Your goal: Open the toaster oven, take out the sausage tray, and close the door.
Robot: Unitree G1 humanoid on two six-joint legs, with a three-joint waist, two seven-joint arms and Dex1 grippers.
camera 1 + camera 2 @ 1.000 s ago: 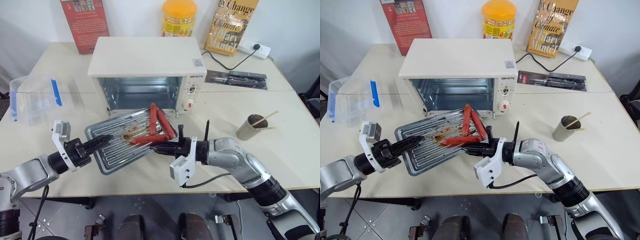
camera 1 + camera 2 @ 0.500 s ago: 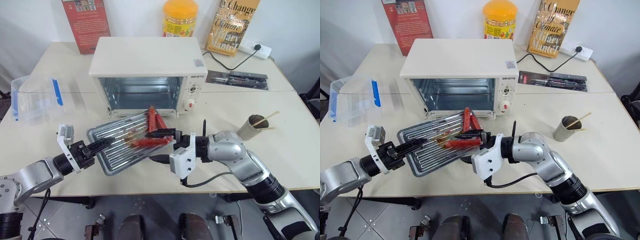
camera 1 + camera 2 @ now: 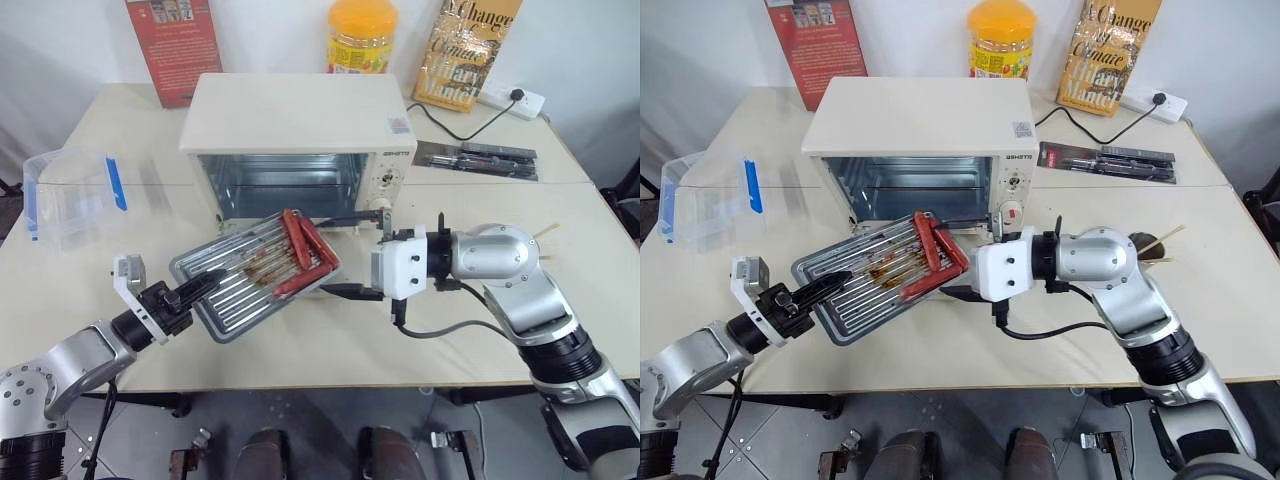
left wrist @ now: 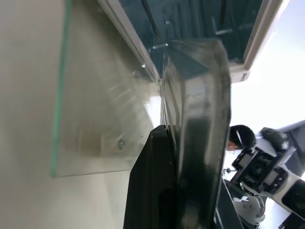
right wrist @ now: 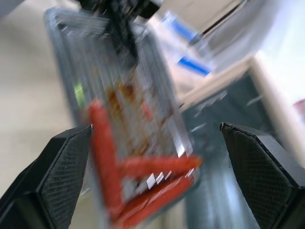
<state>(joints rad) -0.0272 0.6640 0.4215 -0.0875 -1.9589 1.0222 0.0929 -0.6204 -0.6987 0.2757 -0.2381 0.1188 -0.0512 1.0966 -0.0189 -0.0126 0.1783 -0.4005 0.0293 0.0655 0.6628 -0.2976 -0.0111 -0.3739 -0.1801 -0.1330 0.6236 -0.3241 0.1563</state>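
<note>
On cream table [image 3: 120, 150], white wall [image 3: 60, 40] behind

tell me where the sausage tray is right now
The sausage tray is held up in front of the open toaster oven, gripped at its near-left corner by the left pincer.

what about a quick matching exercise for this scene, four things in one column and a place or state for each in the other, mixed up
Things:
1. sausage tray
2. right gripper
3. door
4. clear plastic box

Places or states:
a. open, just beside the tray's right end
b. on the table, left of the toaster oven
c. held at its corner by the shut left gripper
d. swung down, lying open

Pairs: 1-c, 2-a, 3-d, 4-b
</note>
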